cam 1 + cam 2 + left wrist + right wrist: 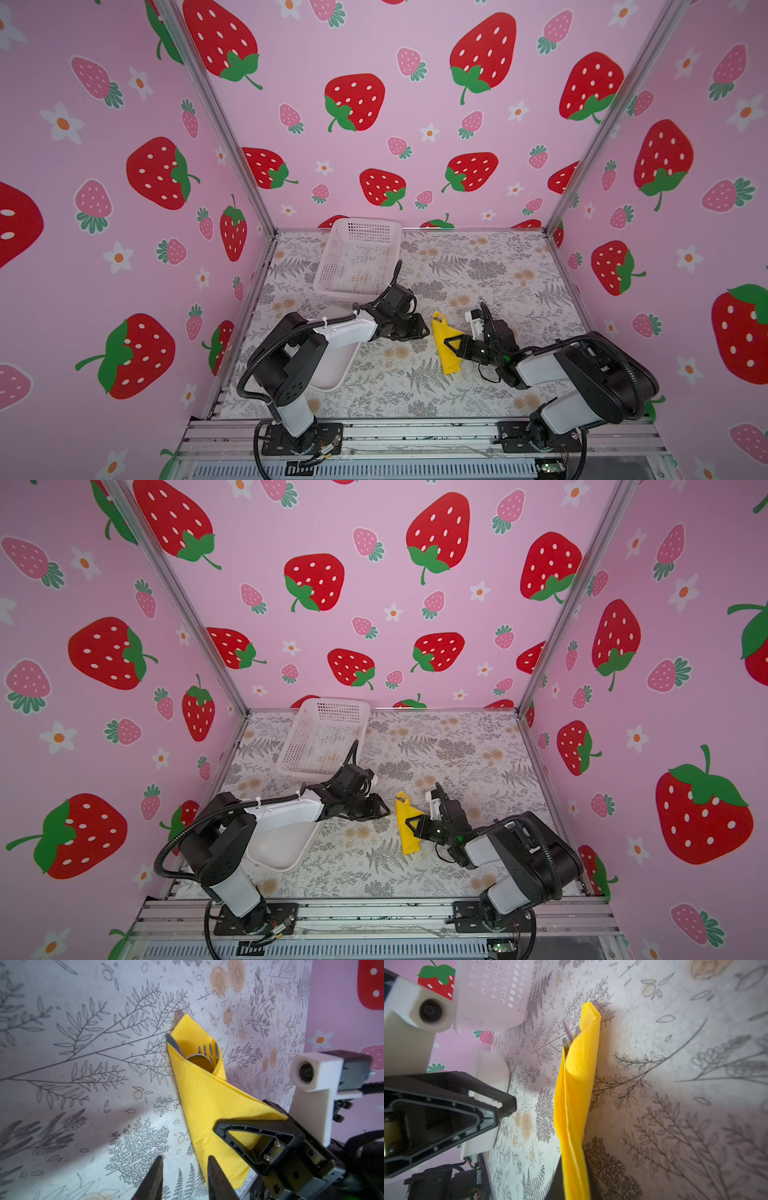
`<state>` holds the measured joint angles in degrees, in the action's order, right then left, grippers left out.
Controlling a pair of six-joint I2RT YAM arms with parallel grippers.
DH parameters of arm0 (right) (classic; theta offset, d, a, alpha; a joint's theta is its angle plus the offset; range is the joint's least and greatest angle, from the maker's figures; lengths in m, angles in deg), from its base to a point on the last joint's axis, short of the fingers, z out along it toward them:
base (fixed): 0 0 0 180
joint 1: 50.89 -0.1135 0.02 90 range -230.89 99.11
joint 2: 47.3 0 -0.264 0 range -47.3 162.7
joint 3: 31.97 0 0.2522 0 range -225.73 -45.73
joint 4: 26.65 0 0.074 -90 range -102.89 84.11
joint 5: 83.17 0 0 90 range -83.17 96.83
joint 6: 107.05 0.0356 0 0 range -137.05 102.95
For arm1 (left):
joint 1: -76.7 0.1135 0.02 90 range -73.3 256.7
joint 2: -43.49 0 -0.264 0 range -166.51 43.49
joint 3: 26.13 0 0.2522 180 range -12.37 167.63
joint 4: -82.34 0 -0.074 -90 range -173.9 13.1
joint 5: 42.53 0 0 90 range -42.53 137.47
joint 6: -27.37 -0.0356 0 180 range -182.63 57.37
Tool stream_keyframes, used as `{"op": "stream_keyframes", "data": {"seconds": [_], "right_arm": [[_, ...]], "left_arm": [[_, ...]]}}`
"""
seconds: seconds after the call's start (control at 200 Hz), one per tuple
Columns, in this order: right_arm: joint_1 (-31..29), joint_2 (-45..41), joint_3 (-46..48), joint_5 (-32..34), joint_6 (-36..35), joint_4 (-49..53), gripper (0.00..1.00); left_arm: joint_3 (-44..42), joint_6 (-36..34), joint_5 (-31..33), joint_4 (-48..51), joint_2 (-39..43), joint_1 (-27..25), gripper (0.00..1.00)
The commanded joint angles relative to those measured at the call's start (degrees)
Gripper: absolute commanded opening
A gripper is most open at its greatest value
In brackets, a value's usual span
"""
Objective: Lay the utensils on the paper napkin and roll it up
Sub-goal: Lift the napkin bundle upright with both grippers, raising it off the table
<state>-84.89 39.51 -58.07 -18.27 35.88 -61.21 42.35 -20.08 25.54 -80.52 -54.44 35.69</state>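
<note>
Right claw (453, 344) clamps flap of paper napkin (199, 1093); left claw (184, 1160), beside napkin, parted, empty. Risk: tugging flap unwraps roll, utensils (207, 1053) slip out open end.

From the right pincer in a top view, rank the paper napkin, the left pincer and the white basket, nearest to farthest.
1. Paper napkin, pinched in the right pincer.
2. Left pincer, just left of the napkin.
3. White basket, back left by the wall.
</note>
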Motion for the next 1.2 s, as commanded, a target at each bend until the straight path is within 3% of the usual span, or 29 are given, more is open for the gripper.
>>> {"op": "stream_keyframes", "data": {"seconds": [0.0, 0.37, 0.745, 1.195], "right_arm": [[0.25, -2.05, 0.47, 0.18, 0.74, -0.66, 0.06], [0.25, -7.73, 0.49, -0.74, 1.86, -0.16, 0.06], [0.25, -20.80, -2.91, -2.71, 3.26, 5.80, 0.06], [0.25, -28.64, -8.16, -6.82, 7.32, 6.13, 0.07]], "left_arm": [[-1.13, 0.51, 0.62, -0.84, 1.66, 0.44, 0.39], [-6.18, 3.75, -3.99, -10.19, 5.22, 2.64, 0.51], [-11.00, 9.05, -14.74, -25.91, 12.59, 6.16, 0.68], [-10.52, 18.93, -26.87, -45.77, 9.64, 7.33, 0.72]]}}
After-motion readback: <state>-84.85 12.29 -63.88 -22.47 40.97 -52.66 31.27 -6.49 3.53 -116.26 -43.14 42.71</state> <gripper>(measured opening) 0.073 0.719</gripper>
